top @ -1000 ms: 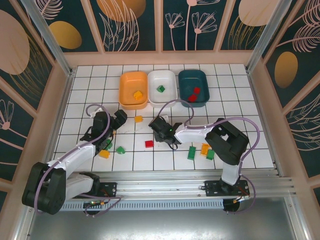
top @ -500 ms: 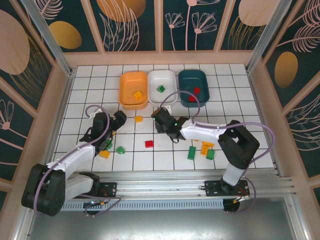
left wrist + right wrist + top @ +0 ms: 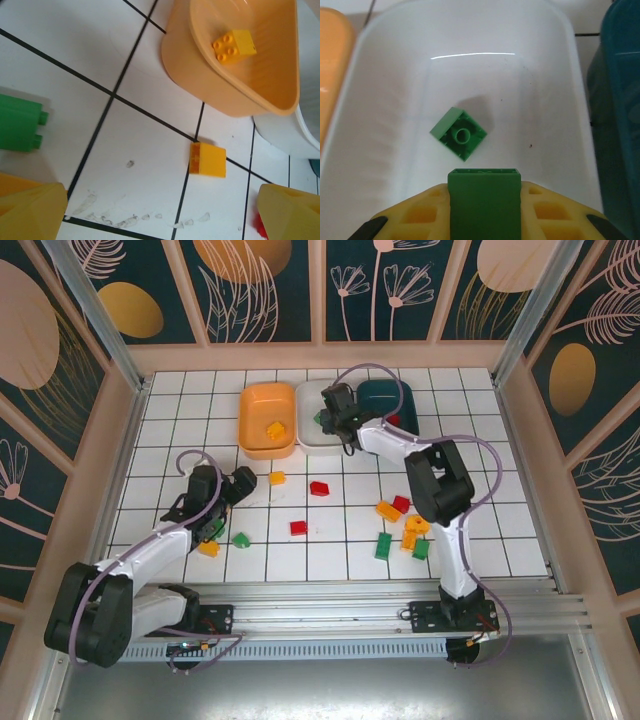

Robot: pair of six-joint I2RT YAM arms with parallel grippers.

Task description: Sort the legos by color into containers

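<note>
Grasping a green brick (image 3: 484, 192) in the clenched right gripper (image 3: 484, 220) just above the white tub (image 3: 380, 100), over 1 loose green brick (image 3: 459, 133) on that tub's floor. Hovering with the left gripper (image 3: 160, 215) released, fingers wide apart, near-left of the white tub, left of a yellow brick (image 3: 207, 160) lying short of the orange tub (image 3: 200, 75) just left of the white tub.

The left arm (image 3: 150, 550) lies low, reaching forward from its base, and the left gripper (image 3: 238, 482) points ahead with its jaws spread wide. The right arm (image 3: 440, 490) stretches far forward, its forearm angled leftward. The right gripper (image 3: 325, 415) is clamped on a green brick (image 3: 484, 200).
</note>
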